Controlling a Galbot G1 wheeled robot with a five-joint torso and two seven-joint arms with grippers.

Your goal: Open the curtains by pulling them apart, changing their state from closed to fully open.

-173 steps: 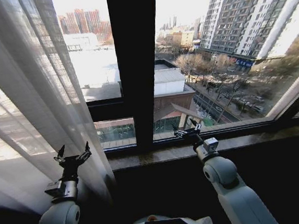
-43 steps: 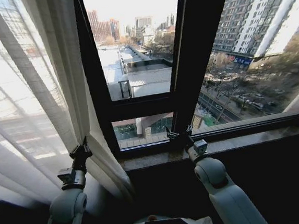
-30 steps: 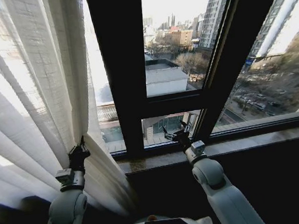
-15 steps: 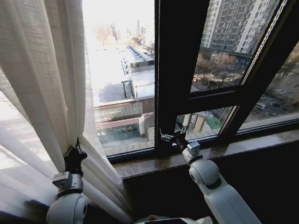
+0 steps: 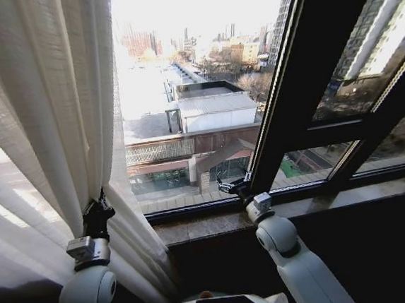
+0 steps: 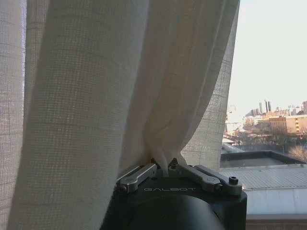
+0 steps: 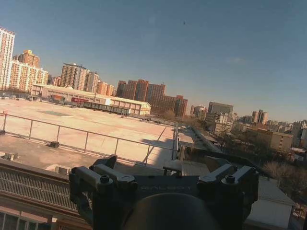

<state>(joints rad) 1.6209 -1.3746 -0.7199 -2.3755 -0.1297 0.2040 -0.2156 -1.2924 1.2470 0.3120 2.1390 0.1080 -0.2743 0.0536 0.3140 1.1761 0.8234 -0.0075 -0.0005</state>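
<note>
Left wrist view shows left gripper (image 6: 164, 167) pinching the curtains (image 6: 120, 81); right gripper (image 5: 228, 187) spread, empty.

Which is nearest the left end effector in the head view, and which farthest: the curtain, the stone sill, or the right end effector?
1. Curtain: pinched in the left end effector.
2. Stone sill: to its right, below the glass.
3. Right end effector: farther right, at the window frame.

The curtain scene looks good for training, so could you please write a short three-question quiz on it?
1. True or false: the left hand is shut on the curtain.
2. The right hand is: A) gripping fabric B) over the window sill, holding nothing.
3. On which side of the window is the curtain bunched?

Key: 1 true; 2 B; 3 the robot's left.
</note>
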